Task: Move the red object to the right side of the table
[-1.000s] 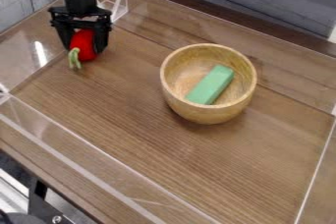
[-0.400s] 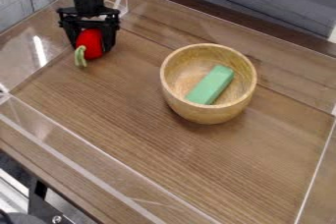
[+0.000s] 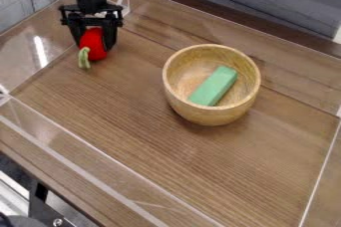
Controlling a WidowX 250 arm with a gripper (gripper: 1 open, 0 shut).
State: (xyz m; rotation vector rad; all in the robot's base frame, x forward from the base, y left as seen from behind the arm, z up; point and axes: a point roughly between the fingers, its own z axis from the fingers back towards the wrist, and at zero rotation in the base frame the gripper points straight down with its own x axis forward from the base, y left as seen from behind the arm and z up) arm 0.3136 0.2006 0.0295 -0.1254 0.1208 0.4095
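The red object (image 3: 92, 42), a small red toy fruit, lies on the table (image 3: 147, 151) at the far left, and its light-green stem (image 3: 84, 59) points toward the front. My gripper (image 3: 91, 38) comes straight down over it. Its black fingers (image 3: 112, 34) sit on either side of the fruit and look pressed against it. The fruit still rests on the wood.
A wooden bowl (image 3: 180, 100) holding a green rectangular block (image 3: 213, 85) stands right of centre. Clear acrylic walls (image 3: 80, 161) edge the tabletop, and one wall runs close to the left of the gripper.
The gripper shifted slightly to the right with the red fruit. Its fingers have drawn in against the fruit's sides. The bowl and block have not moved.
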